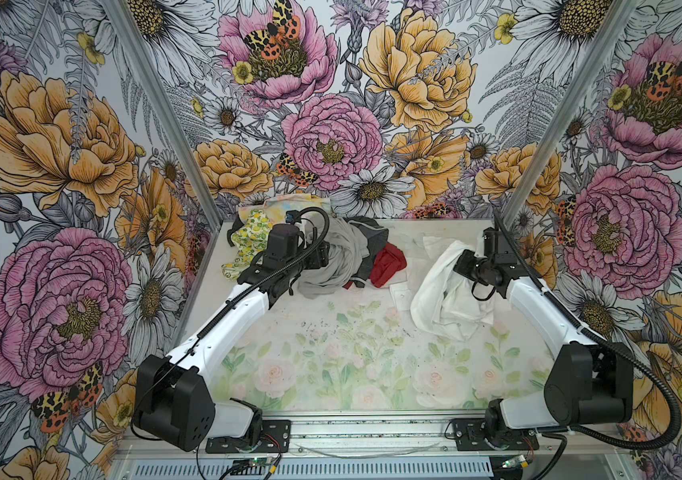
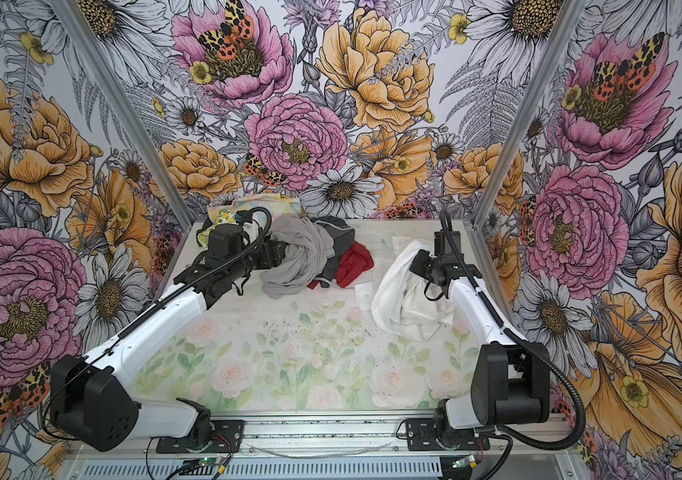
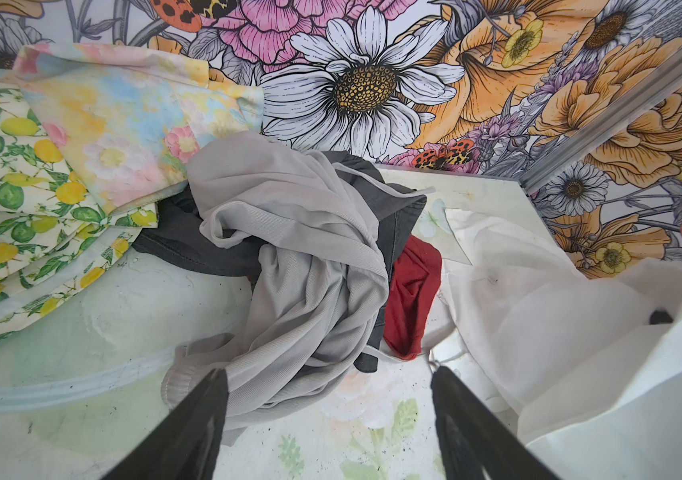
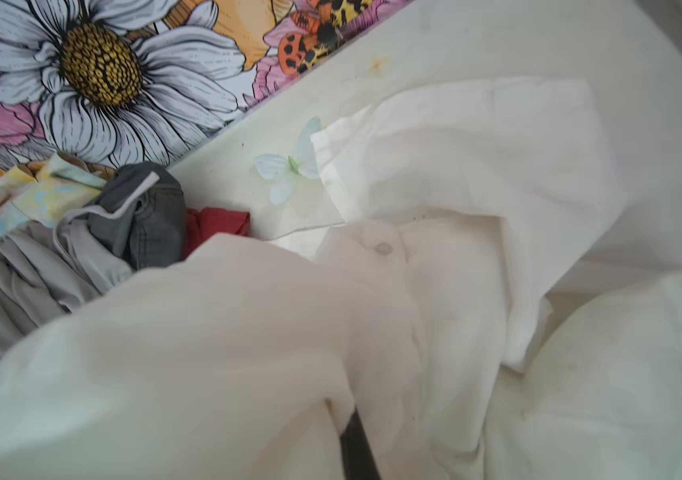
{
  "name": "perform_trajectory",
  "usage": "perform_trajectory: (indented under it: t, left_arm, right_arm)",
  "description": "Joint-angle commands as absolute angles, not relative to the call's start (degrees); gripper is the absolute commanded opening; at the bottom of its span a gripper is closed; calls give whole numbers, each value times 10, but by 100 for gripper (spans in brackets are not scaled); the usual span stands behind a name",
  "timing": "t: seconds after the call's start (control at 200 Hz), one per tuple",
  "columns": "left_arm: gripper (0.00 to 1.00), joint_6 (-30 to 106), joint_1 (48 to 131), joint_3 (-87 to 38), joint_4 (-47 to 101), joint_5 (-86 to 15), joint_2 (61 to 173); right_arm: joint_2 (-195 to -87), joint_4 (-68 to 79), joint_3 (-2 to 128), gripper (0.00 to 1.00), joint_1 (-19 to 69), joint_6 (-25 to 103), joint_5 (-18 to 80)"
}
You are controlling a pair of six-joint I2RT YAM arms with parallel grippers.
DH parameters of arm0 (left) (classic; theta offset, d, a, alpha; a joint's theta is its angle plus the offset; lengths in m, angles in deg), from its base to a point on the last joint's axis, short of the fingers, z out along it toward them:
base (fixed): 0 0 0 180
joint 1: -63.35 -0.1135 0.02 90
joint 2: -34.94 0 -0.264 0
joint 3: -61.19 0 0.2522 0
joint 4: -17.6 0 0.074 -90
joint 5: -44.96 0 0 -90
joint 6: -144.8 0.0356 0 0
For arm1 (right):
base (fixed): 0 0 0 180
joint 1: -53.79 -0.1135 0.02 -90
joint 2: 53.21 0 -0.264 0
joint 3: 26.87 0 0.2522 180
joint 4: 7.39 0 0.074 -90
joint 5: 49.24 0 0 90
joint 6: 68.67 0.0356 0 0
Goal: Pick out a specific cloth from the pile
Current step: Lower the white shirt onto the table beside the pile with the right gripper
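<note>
A: In a top view the right gripper (image 1: 461,259) is clamped on the cloth (image 1: 439,295), which hangs at 3 o'clock from the pile (image 1: 343,257).

B: Left wrist view: the left gripper (image 3: 329,374) gapes, empty. The cloth's edge lies just beside the red garment (image 3: 412,291), so pulling could drag that along.

A: Right wrist view: only a thin fold looks pinched, and the buttoned cuff (image 4: 383,248) is loose. It might slip.

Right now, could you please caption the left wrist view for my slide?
Open left gripper facing a light grey ribbed garment, with the thin white shirt raised beside a red cloth.
</note>
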State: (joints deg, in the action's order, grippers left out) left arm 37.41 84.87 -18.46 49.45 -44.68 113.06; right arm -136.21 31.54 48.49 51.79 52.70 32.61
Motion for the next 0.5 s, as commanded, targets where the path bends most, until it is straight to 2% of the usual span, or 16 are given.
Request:
perform_trajectory:
  t: [0.0,0.08,0.13,0.28,0.38,0.445,0.495]
  left_arm:
    - [78,377,848,-179,495,-435,1132]
    - [78,377,848,-179,496,-437,1131]
    - [78,378,848,-178,497,-439,1131]
    - [78,379,848,-179,497,-437,1133]
    - [78,377,848,-179,498,-434,1135]
    - [78,378,847,-179,498,-435,1135]
    - [78,379,848,-179,499,-437,1135]
  right_arm:
    - [-1388,291,477,0,488,509,349]
    - [-1412,296,472,0,468,507,358]
    - [-1422,299,466,5,459,508,373]
    - [-1454,307,456,42,418,509,401]
    - [-1475,310,451,58,404,518,419]
    - [-1492,312,454,75,390,518,428]
    - [-1503,320,459,81,378,519,442]
